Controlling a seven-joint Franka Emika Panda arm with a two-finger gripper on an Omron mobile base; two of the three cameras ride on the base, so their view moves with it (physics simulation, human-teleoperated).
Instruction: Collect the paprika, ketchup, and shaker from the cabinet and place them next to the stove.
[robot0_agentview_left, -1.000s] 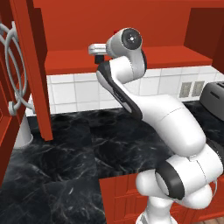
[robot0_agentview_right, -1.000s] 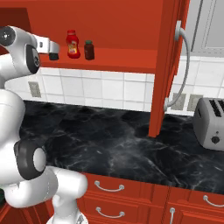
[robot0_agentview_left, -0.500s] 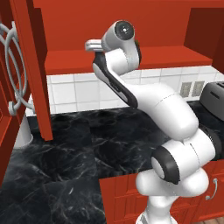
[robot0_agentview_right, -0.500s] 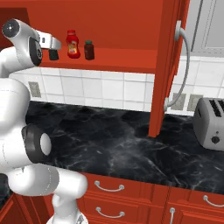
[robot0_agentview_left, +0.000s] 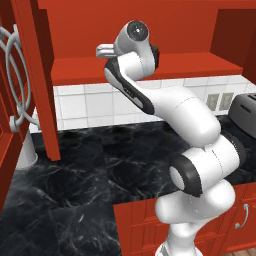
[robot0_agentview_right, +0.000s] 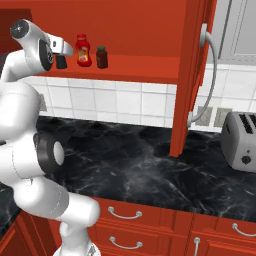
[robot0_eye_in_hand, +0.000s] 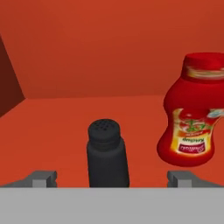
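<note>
On the red cabinet shelf a small all-black shaker stands right in front of my gripper. The jaws are open, one fingertip on each side of it and apart from it. To the shaker's right is the ketchup, a bright red bottle with a yellow-red label. From the right base view the gripper reaches into the shelf's left end, beside the shaker. The ketchup and the dark, squat paprika stand just right of it. The stove is out of view.
An open red cabinet door with a curved grey handle hangs right of the shelf, down toward the black marble counter. A silver toaster stands at the far right. Another open door hangs on the left.
The arm has lifted and pushed the hand a little further toward the shelf and the shaker. The jaws stay open; the items on the shelf have not moved.
</note>
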